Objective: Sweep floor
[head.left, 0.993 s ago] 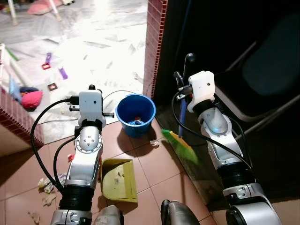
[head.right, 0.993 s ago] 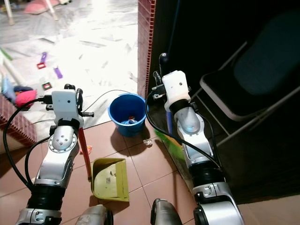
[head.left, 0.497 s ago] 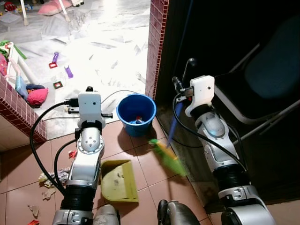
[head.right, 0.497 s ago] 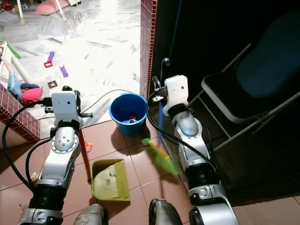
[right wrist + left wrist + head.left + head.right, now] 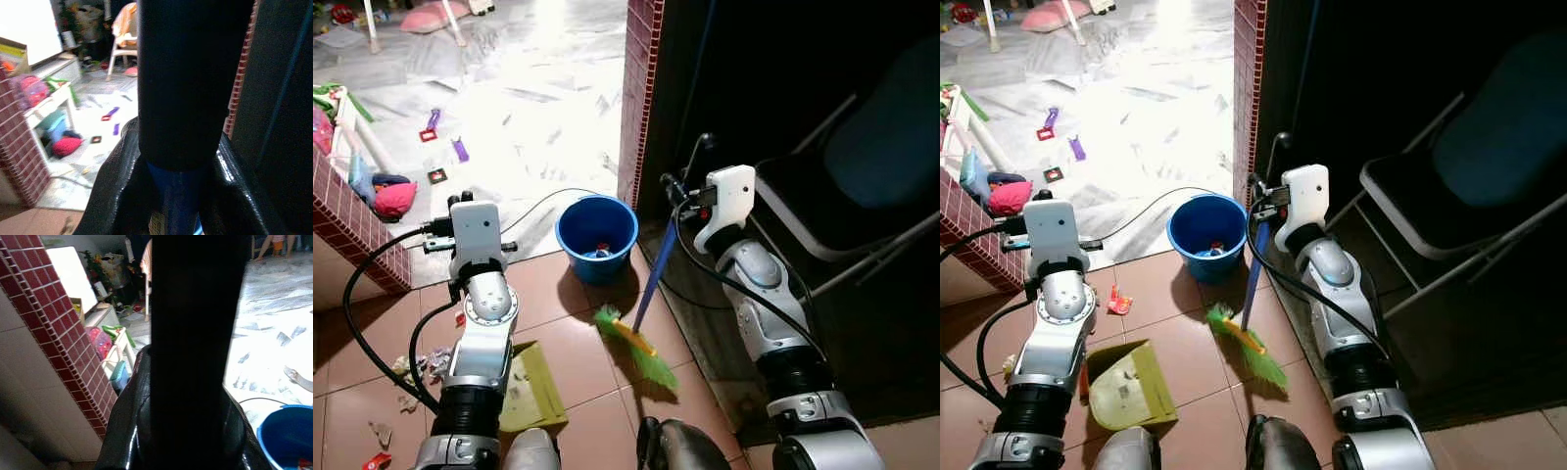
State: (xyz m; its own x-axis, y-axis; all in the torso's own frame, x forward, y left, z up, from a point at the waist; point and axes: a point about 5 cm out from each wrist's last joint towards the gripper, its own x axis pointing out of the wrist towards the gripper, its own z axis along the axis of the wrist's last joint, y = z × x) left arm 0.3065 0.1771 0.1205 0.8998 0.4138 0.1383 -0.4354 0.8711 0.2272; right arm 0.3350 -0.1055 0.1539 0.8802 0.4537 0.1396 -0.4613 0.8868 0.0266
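1. The right pincer point(image 5: 680, 191), at the centre of the left eye view, is clenched around the blue handle of the broom point(image 5: 646, 294); its wrist view shows the blue shaft point(image 5: 171, 196) running between the black fingers. Holding it high on the shaft lets the head reach the floor ahead of the robot's feet.
2. The broom slants down and left, its green bristles with a yellow band resting on the red tile floor point(image 5: 578, 333) at lower centre, just below the blue bucket point(image 5: 597, 235).
3. The left pincer point(image 5: 440, 235), at left, grasps something dark, apparently the dustpan's handle; the yellow-green dustpan point(image 5: 524, 387) sits at lower left, mouth turned towards the bristles to receive dirt.
4. Paper scraps point(image 5: 421, 367) lie by the dustpan's left side.
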